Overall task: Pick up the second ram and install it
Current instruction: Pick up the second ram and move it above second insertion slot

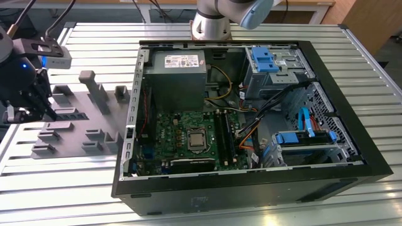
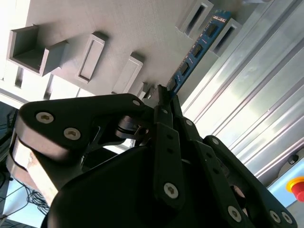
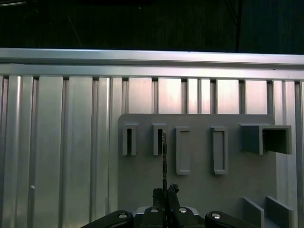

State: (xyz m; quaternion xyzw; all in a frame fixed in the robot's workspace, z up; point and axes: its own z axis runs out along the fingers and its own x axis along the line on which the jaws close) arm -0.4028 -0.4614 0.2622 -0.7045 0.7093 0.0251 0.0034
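Note:
The second ram is a narrow blue-green stick with black chips. It is held on edge above the grey fixture, its far end over the small slots. In the first wrist view the second ram appears edge-on as a thin line. My gripper is shut on its near end, one finger on each face. In the exterior view my gripper hangs over the fixture at the exterior view's left, with the ram sticking out toward the computer case.
An open black computer case lies to the exterior view's right of the fixture, with the green motherboard, its memory slots, cables and blue drive brackets inside. Upright grey blocks stand on the fixture. The case and the fixture rest on a ribbed metal table.

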